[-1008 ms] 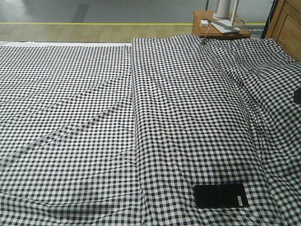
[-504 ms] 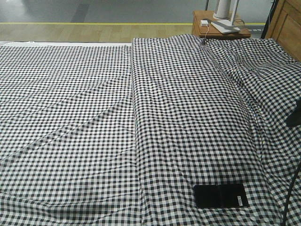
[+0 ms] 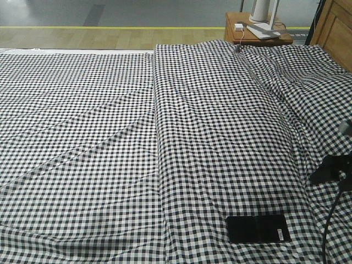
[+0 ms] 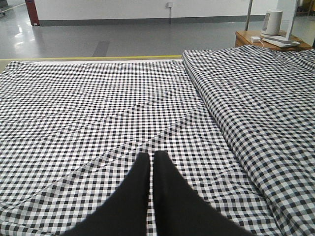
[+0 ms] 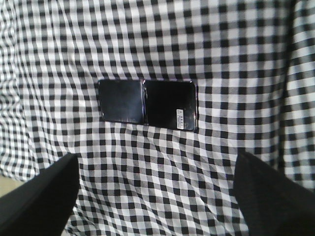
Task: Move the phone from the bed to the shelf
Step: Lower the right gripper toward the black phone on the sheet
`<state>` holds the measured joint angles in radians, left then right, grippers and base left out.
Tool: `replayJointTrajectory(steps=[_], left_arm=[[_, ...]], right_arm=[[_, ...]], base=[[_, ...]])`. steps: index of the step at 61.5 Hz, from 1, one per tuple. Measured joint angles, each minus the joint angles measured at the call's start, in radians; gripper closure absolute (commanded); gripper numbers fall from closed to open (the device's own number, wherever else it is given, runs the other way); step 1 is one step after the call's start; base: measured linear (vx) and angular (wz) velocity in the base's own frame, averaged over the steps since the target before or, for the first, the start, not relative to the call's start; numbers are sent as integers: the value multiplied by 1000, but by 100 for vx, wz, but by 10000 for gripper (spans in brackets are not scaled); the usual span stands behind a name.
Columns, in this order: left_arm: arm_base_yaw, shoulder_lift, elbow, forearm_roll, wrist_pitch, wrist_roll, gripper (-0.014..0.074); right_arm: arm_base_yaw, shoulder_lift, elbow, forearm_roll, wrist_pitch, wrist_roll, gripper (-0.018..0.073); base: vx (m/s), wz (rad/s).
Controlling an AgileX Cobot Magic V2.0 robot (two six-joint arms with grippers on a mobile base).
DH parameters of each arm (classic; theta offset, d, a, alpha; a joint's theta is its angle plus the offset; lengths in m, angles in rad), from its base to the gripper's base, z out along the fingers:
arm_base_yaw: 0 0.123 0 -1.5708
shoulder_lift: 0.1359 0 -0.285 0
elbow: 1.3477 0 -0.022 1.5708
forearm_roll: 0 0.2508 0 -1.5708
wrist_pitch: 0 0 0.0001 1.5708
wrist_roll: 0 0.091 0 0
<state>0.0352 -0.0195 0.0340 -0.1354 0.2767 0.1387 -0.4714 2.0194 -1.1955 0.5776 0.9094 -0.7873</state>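
The phone (image 3: 258,229) lies flat on the checked bed (image 3: 110,137) near its front right edge, a glossy black slab with a small white sticker. In the right wrist view the phone (image 5: 146,104) lies ahead of my right gripper (image 5: 156,160), which is open with its fingers (image 5: 44,196) spread wide above the cloth and nothing between them. My right arm (image 3: 330,168) reaches in from the right edge, above and right of the phone. My left gripper (image 4: 151,156) is shut and empty over the bed's left part. The shelf board itself is out of view.
A small brown nightstand (image 3: 258,34) with a white device (image 3: 263,16) and a charger stands behind the bed. A wooden furniture panel (image 3: 336,28) fills the back right corner. A raised fold (image 3: 157,110) runs down the bedcloth. Grey floor lies beyond.
My right arm has come further into the front view from the right edge, moving down and to the left toward the phone. The phone has not moved.
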Motion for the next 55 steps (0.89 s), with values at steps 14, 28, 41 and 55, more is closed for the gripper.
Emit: replayJointTrajectory(steps=[14, 28, 41, 55], left_arm=[[0, 0, 0, 0, 0, 0, 596], [0, 0, 0, 0, 0, 0, 596], [0, 0, 0, 0, 0, 0, 596], [0, 0, 0, 0, 0, 0, 596]], right_arm=[[0, 132, -5, 100, -22, -129, -35], [0, 265, -26, 165, -49, -241, -35], [0, 390, -132, 174, -23, -253, -35], [0, 507, -240, 175, 69, -254, -35]], base=[[0, 0], [0, 0], [0, 0], [0, 0]])
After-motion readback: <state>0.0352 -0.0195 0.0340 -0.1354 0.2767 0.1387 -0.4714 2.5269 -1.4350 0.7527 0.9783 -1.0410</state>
